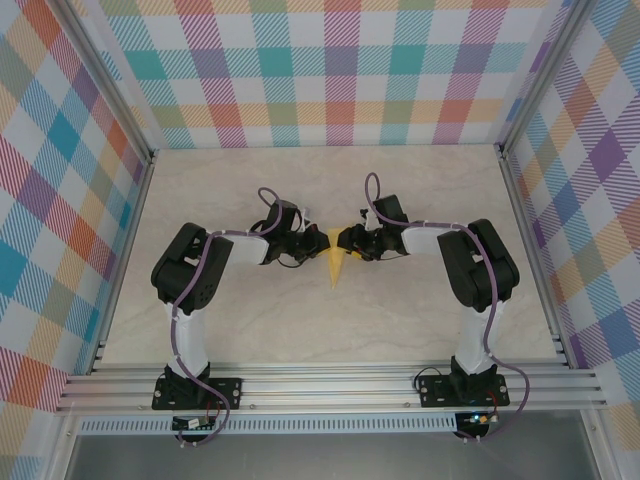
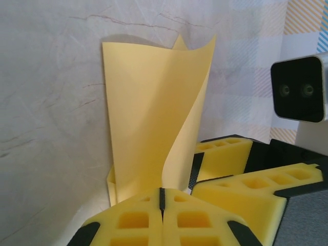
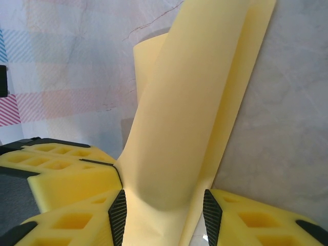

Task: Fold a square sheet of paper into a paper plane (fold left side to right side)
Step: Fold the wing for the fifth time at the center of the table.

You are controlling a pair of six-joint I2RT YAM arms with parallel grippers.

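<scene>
paper plane (image 1: 336, 264), tip toward arm bases, lengthwise near-far

Yellow paper plane (image 1: 337, 262), narrow dart (flap curling up), mid-table

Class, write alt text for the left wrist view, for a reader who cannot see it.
A folded yellow-orange paper plane lies on the pale marbled table, one flap curling up. At the bottom the left claw has its yellow foam fingers shut together at the paper's near end, and the right claw reaches in from the right.
</scene>
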